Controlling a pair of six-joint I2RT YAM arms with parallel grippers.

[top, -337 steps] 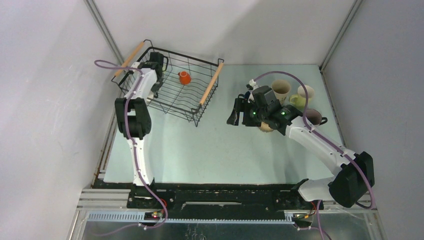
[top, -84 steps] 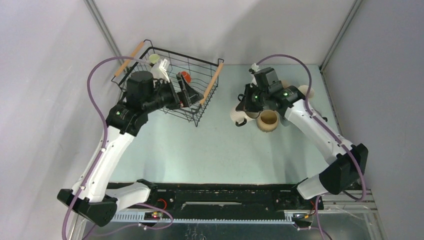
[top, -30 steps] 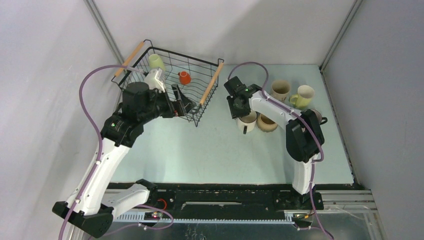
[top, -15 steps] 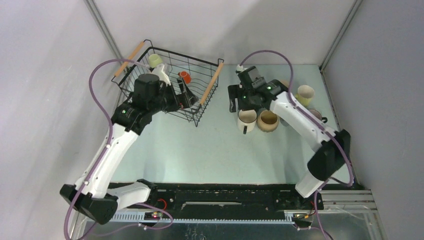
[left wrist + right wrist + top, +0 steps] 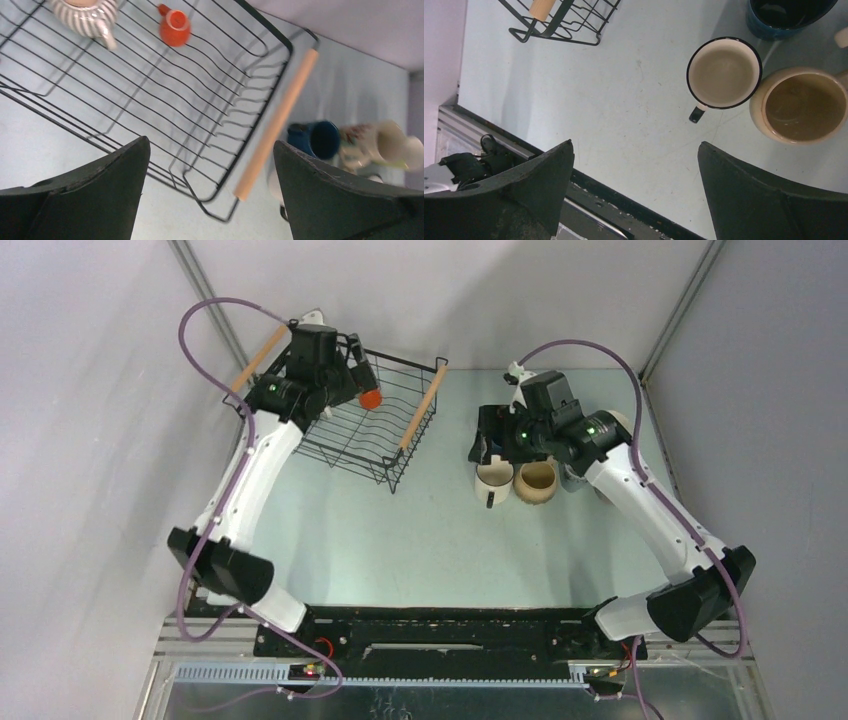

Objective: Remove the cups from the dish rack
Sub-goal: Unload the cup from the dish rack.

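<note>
The black wire dish rack point(image 5: 395, 455) with wooden handles stands at the back left. An orange cup point(image 5: 371, 398) lies in it, and the left wrist view shows that orange cup point(image 5: 175, 27) beside a striped cup point(image 5: 85, 17). My left gripper point(image 5: 355, 368) hovers open over the rack's far side, holding nothing point(image 5: 210, 141). A white black-rimmed cup point(image 5: 492, 480) and a cream cup point(image 5: 537, 480) stand upright on the table. My right gripper point(image 5: 486, 445) hangs open just above the white cup point(image 5: 724, 74), clear of it, with nothing between its fingers point(image 5: 635, 142).
A navy cup point(image 5: 789, 15) stands behind the white one, next to the cream cup point(image 5: 801, 105). More cups sit at the back right, partly hidden by my right arm; one cream rim point(image 5: 620, 423) shows. The rack's near corner point(image 5: 559, 20) is left of the cups.
My right gripper has opened, left the white cup standing on the table and lifted off it. My left arm has swung from the rack's near side to over its far-left part.
</note>
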